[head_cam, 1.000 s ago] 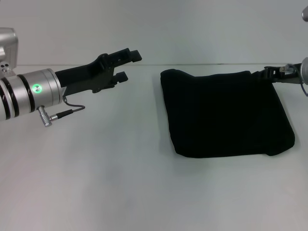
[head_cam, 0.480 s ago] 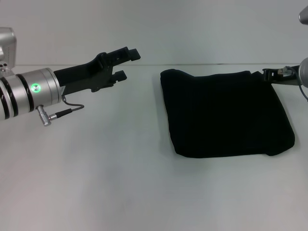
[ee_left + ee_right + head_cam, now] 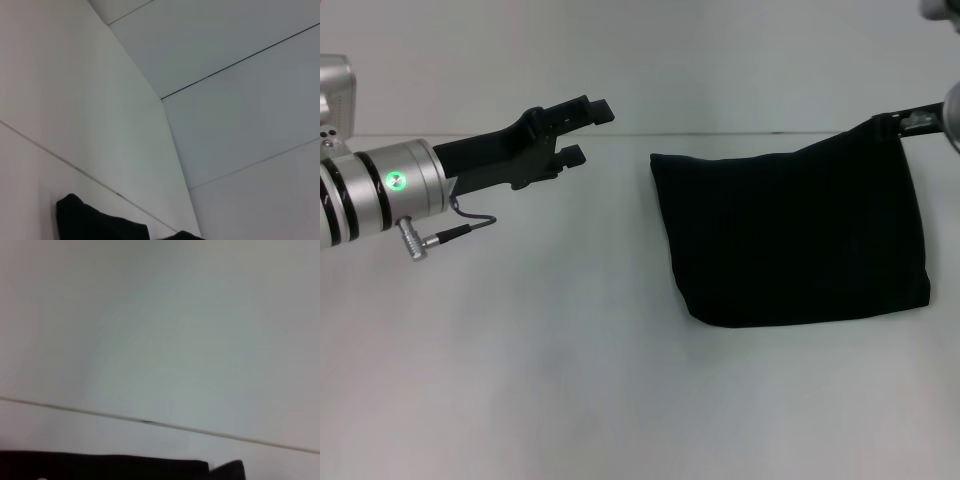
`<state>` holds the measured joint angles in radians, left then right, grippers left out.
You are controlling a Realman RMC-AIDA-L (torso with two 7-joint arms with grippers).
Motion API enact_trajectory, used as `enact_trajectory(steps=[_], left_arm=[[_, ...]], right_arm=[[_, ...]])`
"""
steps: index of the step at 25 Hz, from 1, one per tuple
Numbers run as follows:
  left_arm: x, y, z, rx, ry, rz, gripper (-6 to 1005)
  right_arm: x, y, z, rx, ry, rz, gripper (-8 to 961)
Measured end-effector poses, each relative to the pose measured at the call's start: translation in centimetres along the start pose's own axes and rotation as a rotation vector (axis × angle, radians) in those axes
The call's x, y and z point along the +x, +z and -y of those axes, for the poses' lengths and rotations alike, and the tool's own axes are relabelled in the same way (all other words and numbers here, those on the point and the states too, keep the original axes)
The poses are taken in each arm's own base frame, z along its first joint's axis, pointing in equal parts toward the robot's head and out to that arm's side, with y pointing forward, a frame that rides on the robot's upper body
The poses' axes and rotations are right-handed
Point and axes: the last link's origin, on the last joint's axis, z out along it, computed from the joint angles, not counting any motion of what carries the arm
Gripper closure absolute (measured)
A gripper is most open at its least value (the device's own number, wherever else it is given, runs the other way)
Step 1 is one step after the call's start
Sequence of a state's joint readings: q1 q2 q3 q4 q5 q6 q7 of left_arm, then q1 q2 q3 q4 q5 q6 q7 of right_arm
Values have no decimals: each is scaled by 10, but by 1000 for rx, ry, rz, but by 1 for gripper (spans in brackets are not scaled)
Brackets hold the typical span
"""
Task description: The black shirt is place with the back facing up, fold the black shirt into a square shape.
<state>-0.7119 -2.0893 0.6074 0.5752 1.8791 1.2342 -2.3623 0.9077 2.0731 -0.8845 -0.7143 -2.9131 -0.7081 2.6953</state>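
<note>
The black shirt (image 3: 790, 235) lies folded into a rough rectangle on the white table (image 3: 550, 350), right of centre in the head view. Its far right corner is pulled up off the table, and my right gripper (image 3: 894, 124) is shut on that corner at the frame's right edge. My left gripper (image 3: 588, 130) hovers open above the table, well left of the shirt, with nothing between its fingers. A strip of black cloth (image 3: 100, 466) runs along the edge of the right wrist view. The left wrist view shows part of the black shirt.
The white wall (image 3: 720, 60) rises right behind the table's far edge, well beyond the shirt's far side. Bare tabletop extends in front of and to the left of the shirt.
My right gripper has risen with the shirt's far right corner, lifting that edge off the table and drawing it taut. The left arm has not moved.
</note>
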Motion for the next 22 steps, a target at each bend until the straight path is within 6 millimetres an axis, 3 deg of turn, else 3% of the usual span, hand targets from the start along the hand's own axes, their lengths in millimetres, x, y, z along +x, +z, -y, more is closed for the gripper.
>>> enact_trajectory(steps=[5,10,17,20,22], left_arm=[[0,-1,1,2,-3,-2,110],[0,-1,2,4,-4,-4,110],[0,-2,2,5,-3,-6,110],[0,-2,1,2,-2,-4,110],[0,-1,0,-1,6,9,110]], right_arm=[[14,13,-12,5,-31,-17,883],[24,19,-6,17,-22,-42,852],[22,13,23,57,87,-57,810],[13,-1,45,53,178,-60,792],[7,-13,56,12,249,-63,712]])
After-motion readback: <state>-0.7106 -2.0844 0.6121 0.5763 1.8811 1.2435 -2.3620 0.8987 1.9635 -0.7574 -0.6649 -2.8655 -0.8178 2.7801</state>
